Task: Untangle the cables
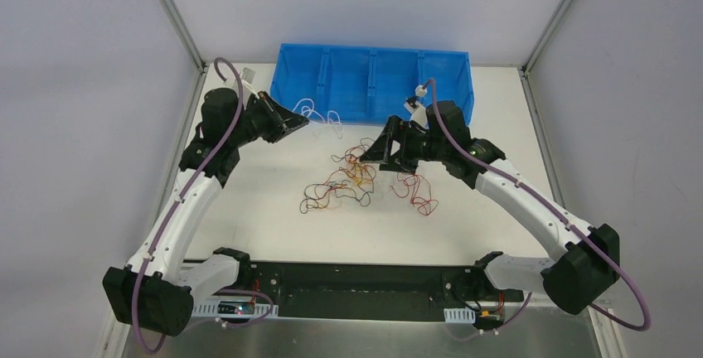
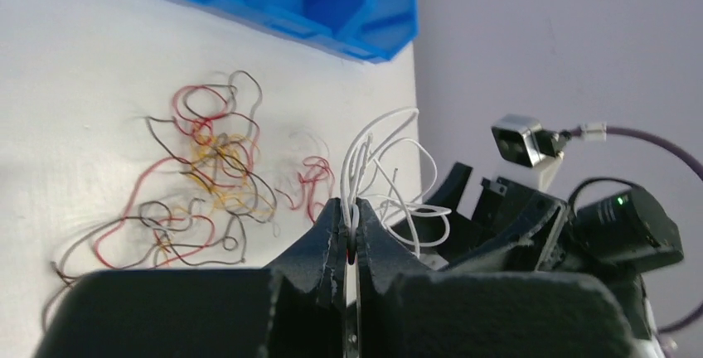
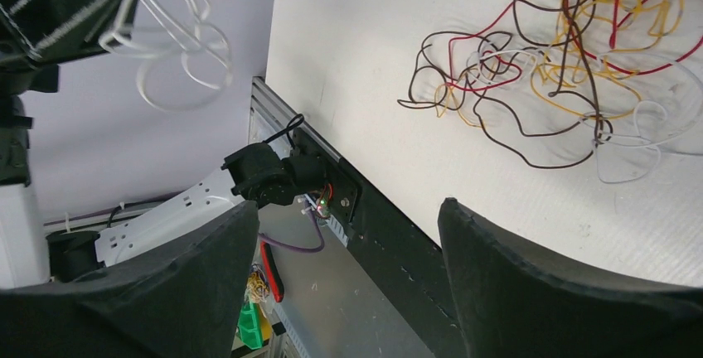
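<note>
White bench (image 1: 273, 209) enclosed by pale grey walls (image 1: 83, 84), blue bin (image 1: 373, 80) at rear. Left gripper (image 2: 349, 229) pinches a white cable (image 2: 390, 167); right gripper (image 3: 348, 209) spread near the tangled cables (image 1: 348, 184) mid-bench.

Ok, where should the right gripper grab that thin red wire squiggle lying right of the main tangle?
Probably its outer loop, the end of the thin red wire squiggle farthest from the red, black and orange wire tangle. It lies flat on the white table, so the open right gripper should come straight down, fingers straddling one strand.
</note>
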Action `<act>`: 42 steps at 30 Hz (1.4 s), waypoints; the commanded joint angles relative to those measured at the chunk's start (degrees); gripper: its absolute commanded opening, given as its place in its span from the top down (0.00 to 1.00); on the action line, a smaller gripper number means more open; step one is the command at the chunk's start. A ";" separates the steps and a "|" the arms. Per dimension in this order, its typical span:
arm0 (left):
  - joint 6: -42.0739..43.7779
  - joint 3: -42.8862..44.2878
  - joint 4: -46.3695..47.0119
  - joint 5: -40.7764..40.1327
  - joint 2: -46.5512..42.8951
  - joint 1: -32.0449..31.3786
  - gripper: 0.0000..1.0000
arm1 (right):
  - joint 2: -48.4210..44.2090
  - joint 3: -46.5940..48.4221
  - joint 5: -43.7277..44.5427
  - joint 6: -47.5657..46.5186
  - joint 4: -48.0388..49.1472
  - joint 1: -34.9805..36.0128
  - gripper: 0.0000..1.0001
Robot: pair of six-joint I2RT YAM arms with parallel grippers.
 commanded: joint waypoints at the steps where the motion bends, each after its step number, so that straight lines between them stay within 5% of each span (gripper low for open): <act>1: 9.53 8.87 -6.64 -15.45 4.08 0.13 1.00 | -2.32 -0.67 2.03 -1.22 -2.58 -3.38 0.15; 10: 21.83 22.93 -10.95 -39.23 20.92 0.19 1.00 | -6.14 -2.80 2.53 -3.91 -7.52 -10.04 0.11; 19: 29.66 44.13 -9.11 -44.34 44.47 1.42 1.00 | -6.21 -2.74 5.20 -5.51 -10.89 -14.06 0.11; 21: 31.91 49.41 -9.87 -41.66 50.11 1.87 0.83 | -5.94 -2.77 5.77 -5.80 -11.94 -14.92 0.11; 23: 31.97 54.41 -12.13 -37.39 54.56 2.60 0.36 | -5.82 -3.02 6.85 -6.21 -13.20 -15.58 0.11; 25: 30.63 56.72 -14.00 -31.11 55.67 3.45 0.21 | -5.92 -3.03 8.63 -6.94 -15.05 -15.94 0.11; 30: 26.73 48.68 -13.82 -23.95 46.69 3.54 0.19 | -6.88 -3.84 13.52 -8.72 -20.63 -15.94 0.13; 38: 21.06 24.46 -12.34 -4.64 28.32 3.11 0.24 | -5.80 -6.55 20.15 -11.12 -27.65 -15.97 0.18; 42: 20.00 14.31 -11.08 -1.26 21.23 1.12 0.24 | -1.79 -8.37 21.18 -11.75 -26.95 -15.85 0.22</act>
